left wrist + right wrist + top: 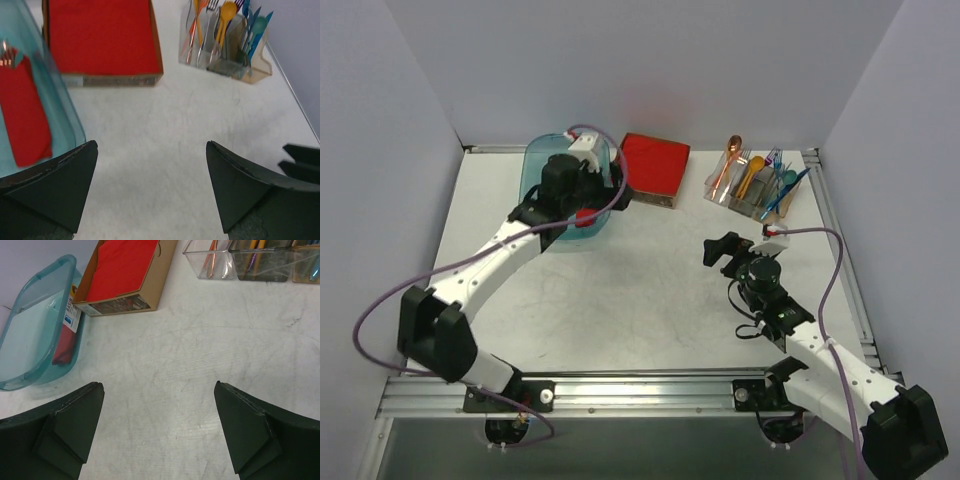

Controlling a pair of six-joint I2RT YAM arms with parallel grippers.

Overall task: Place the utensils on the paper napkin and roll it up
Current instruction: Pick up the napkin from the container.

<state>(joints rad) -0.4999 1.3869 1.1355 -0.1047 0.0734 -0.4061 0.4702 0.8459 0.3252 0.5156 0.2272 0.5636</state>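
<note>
My left arm hides most of the teal bin (533,170) at the table's (650,290) far-left corner, and I cannot tell the paper napkin from the red stack (655,165) at the far edge. The utensils (254,30) stand in the clear holder (740,195) at the far-right corner. My left gripper (151,146) and right gripper (159,385) both gape wide, holding nothing, the left by the teal bin, the right over bare mid-table.

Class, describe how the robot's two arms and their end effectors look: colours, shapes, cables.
Both the left arm and right arm have white links joined by black joint housings, each trailed by a thin purple cable. The left end effector and right end effector carry matte black, wedge-shaped fingers.
</note>
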